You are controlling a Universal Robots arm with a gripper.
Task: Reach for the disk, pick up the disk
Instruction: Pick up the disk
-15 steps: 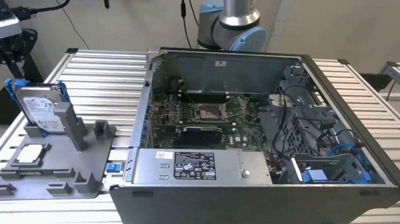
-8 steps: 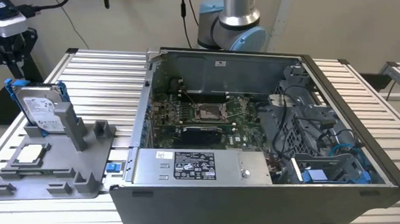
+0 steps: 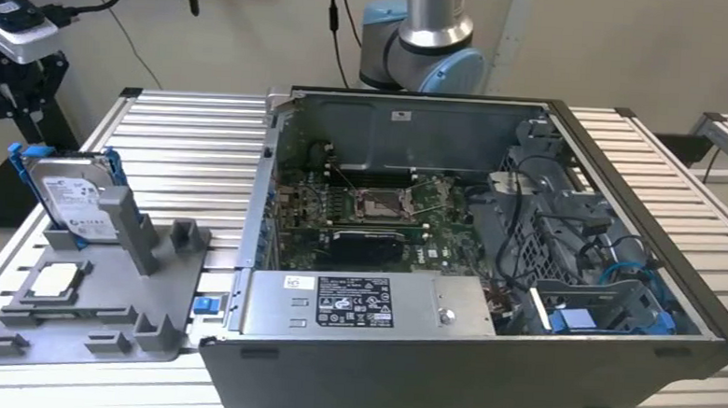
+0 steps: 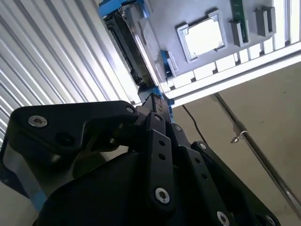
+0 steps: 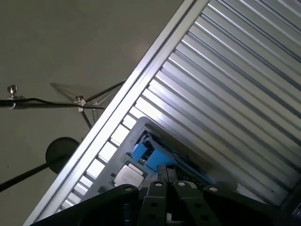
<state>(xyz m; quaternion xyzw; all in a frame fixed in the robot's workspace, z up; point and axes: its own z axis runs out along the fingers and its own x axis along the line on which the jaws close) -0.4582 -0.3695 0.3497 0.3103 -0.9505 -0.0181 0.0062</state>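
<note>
On the slatted metal desk (image 3: 193,130), toward the exterior view's left, the disk (image 3: 75,198) stands upright on its edge in a slot of a gray plastic holder (image 3: 109,312). Its white label faces the camera and its blue frame shows along the top and sides. It is not yet picked up. On the same holder, nearer the camera, a small square silver chip (image 3: 58,281) lies flat in its own recess, apart from the disk. A small blue block (image 3: 208,302) sits at the holder's edge, just beside an open computer case (image 3: 455,377) that takes up the middle and the exterior view's right of the desk. Behind the case rises the arm's base (image 3: 423,39).

In the second wrist view the black hand (image 4: 151,106) points toward the disk (image 4: 136,42), with the chip (image 4: 203,36) beside it on the holder and the desk's rim and the floor past them. In the first wrist view the hand (image 5: 165,176) lines up with the disk's blue frame (image 5: 146,155), and the chip (image 5: 127,174) lies close by. The hand is clenched, but I cannot tell whether it touches the disk.
</note>
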